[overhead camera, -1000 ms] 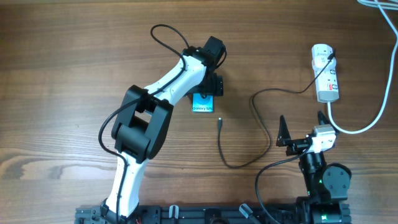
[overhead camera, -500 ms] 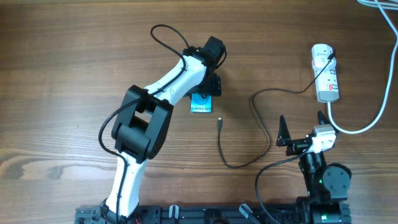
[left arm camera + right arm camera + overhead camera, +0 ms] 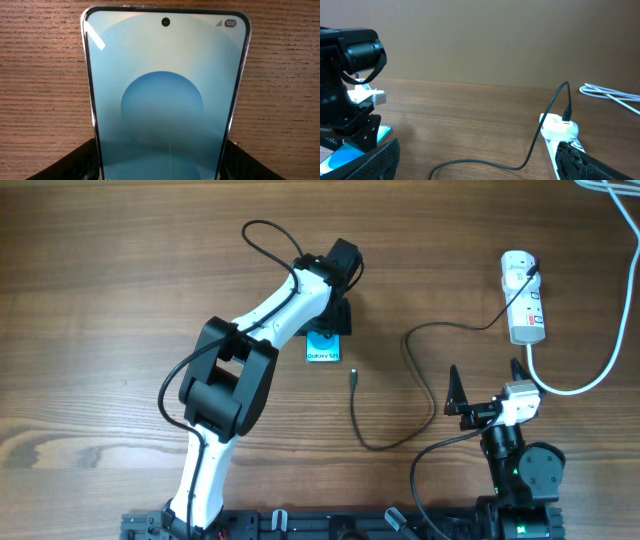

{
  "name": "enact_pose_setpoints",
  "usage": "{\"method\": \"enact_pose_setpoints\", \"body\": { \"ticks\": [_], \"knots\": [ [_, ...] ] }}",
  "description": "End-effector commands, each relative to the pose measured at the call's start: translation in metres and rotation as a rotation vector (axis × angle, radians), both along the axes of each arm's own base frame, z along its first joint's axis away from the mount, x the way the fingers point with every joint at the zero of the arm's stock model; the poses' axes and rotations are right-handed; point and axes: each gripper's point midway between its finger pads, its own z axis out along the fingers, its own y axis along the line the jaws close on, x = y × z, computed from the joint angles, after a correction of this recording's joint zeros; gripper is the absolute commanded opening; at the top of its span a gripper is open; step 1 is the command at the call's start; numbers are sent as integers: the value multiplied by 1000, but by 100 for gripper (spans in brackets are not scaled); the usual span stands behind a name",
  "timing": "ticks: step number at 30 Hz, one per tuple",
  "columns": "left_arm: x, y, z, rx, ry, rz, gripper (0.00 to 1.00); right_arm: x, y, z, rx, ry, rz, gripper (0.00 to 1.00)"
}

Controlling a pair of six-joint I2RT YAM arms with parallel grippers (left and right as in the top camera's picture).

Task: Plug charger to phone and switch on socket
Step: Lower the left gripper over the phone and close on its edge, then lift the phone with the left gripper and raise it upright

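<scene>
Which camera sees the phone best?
The left wrist view: the phone fills it, screen clear. Overhead shows just a small cyan end; right wrist, only a cyan sliver at lower left.

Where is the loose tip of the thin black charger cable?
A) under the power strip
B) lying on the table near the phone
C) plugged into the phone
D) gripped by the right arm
B: the charger tip lies bare on the table, apart from the phone.
</scene>
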Motion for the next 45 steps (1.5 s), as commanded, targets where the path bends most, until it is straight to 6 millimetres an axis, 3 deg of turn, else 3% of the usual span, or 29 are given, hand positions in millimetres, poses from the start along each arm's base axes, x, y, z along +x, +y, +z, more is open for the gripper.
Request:
{"method": "enact_pose_setpoints", "body": {
  "ticks": [1, 4, 7, 14, 18, 20, 25, 29, 37, 45],
  "knots": [
    [-9, 3, -18, 17, 53, 6, 68, 0, -3, 1, -17, -6, -14, 100],
    [-8, 1, -9, 2, 45, 6, 68, 0, -3, 1, -17, -6, -14, 100],
    [-4, -2, 11, -56, 27, 15, 68, 0, -3, 1, -17, -6, -14, 100],
    [-11, 1, 95, -350, 68, 75, 66, 0, -3, 1, -17, -6, -14, 100],
    [-25, -8, 153, -662, 156, 85, 67, 0, -3, 1, -17, -6, -14, 100],
    [-30, -13, 193, -887, 196, 51, 66, 0, -3, 1, -17, -6, -14, 100],
    [-36, -9, 268, -1316, 310, 12, 67, 0, -3, 1, -17, -6, -14, 100],
    [-37, 4, 304, -1517, 364, -9, 66, 0, -3, 1, -17, -6, -14, 100],
    [-24, 30, 309, -1538, 511, 226, 66, 0, -3, 1, -17, -6, -14, 99],
    [-21, 35, 309, -1517, 639, 378, 60, 0, -3, 1, -17, -6, -14, 100]
  ]
}}
